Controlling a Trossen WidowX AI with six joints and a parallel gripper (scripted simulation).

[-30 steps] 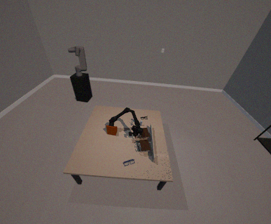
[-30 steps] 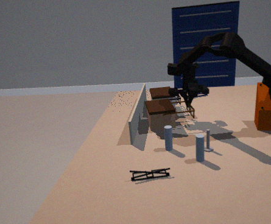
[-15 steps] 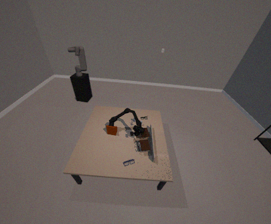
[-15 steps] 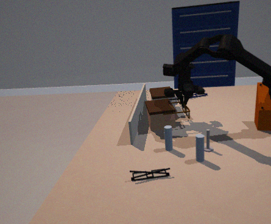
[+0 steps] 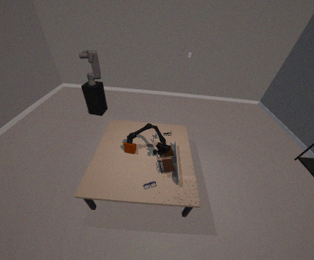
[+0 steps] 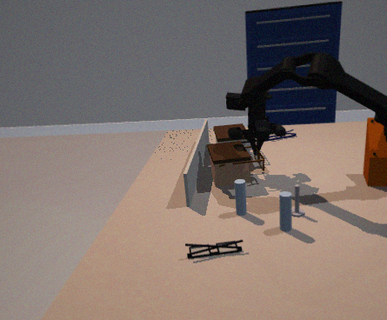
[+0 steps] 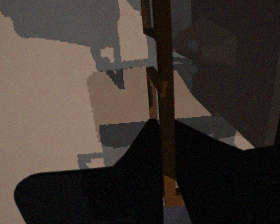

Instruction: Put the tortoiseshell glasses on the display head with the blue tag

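Note:
My gripper [image 5: 159, 152] [image 6: 258, 156] [image 7: 159, 126] is shut on the tortoiseshell glasses [image 6: 263, 164] [image 7: 166, 102], holding them at their front frame in front of the nearer head in the exterior view. This head [image 5: 166, 152] [image 6: 228, 153] has a brown top. The front frame stands a little out from its face, and a temple reaches back along its side just below the brown top. The other head [image 5: 168, 164] [image 6: 230, 131] stands beside it, with a thin frame at its face. I cannot make out a blue tag. Bridge contact and the temple ends are hidden.
An upright panel [image 5: 176, 166] [image 6: 196, 163] stands behind both heads. Two pale blue cylinders [image 6: 240, 197] [image 6: 285, 212] and a thin grey post [image 6: 296, 200] stand near the nearer head. Black glasses [image 5: 167, 133] [image 6: 215, 249] and blue glasses [image 5: 149, 185] [image 6: 284, 136] lie on the table.

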